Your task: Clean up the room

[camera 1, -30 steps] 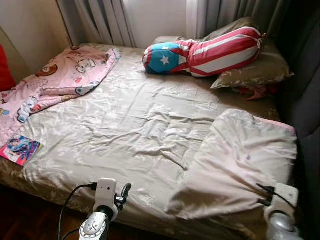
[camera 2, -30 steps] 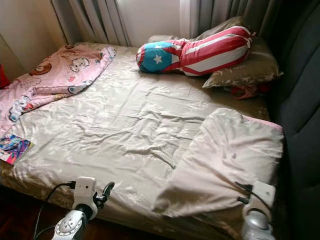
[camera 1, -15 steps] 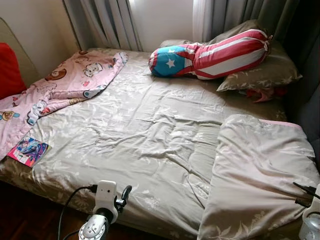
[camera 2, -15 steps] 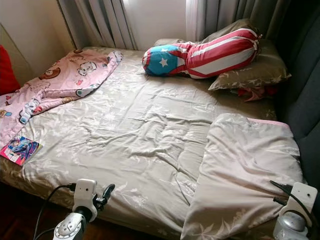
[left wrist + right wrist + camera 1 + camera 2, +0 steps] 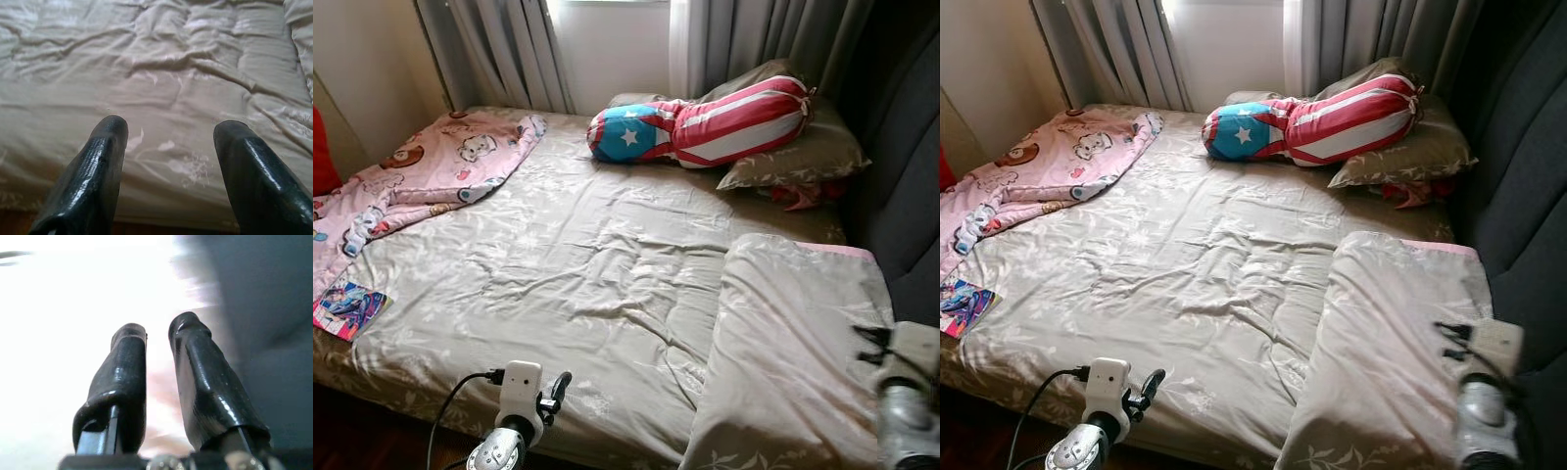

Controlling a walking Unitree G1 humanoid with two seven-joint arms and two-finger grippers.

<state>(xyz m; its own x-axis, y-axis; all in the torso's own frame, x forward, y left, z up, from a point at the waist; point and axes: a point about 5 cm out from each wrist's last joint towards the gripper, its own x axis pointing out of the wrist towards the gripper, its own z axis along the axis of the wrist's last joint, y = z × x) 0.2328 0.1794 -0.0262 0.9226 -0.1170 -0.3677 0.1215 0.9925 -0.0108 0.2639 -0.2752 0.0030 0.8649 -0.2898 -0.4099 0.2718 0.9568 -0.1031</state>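
Bed: pink blanket and book along its left side, striped bolster at its head.
Folded quilt: bed's right side.
Left gripper: wide open, empty, over bed's near edge.
Right gripper: narrow gap, by the quilt; grip unclear, blurred.

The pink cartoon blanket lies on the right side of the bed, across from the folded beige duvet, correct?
Not quite. The pink cartoon blanket lies on the left side of the bed, as the left eye view shows; the folded beige duvet is the one on the right.

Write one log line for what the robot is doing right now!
scene: bed | left gripper: open above bed's near edge | right gripper: over folded blanket, jaws nearly closed, nothing seen held | book: on bed
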